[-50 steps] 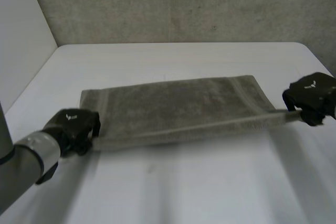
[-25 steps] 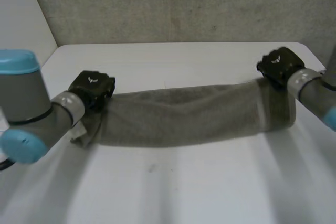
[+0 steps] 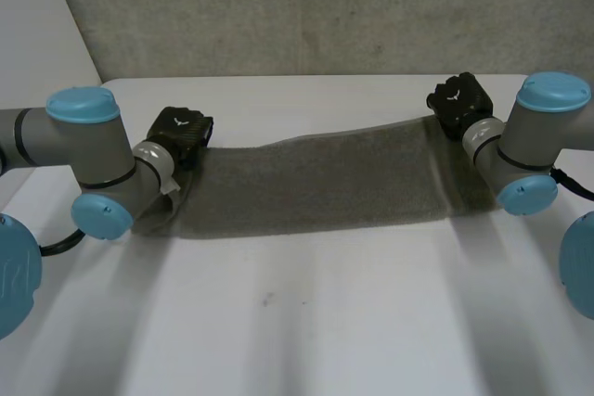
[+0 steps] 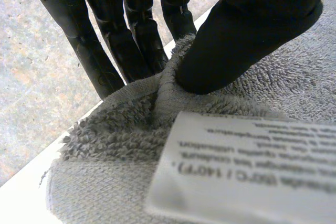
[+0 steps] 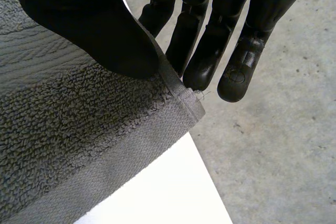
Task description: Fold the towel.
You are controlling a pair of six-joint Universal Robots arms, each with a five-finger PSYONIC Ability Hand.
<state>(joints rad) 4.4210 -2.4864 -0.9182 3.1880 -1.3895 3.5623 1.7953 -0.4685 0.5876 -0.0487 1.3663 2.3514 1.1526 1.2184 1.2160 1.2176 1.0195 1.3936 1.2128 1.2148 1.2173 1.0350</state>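
Towel (image 3: pixel 316 183) ends pinched by left robot hand (image 3: pixel 182 132) & right robot hand (image 3: pixel 457 99); white label (image 4: pixel 247 171) txt illegible.

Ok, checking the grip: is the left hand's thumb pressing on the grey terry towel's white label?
No, the left hand has its thumb on the grey terry towel, beside the white label.

The towel (image 3: pixel 316 183) stretches sideways across the bench (image 3: pixel 297 322). The left hand (image 3: pixel 182 133) is at the towel's far left corner, the right hand (image 3: pixel 458 99) at its far right corner. A label (image 4: pixel 247 171) sits on the towel beside the left hand.
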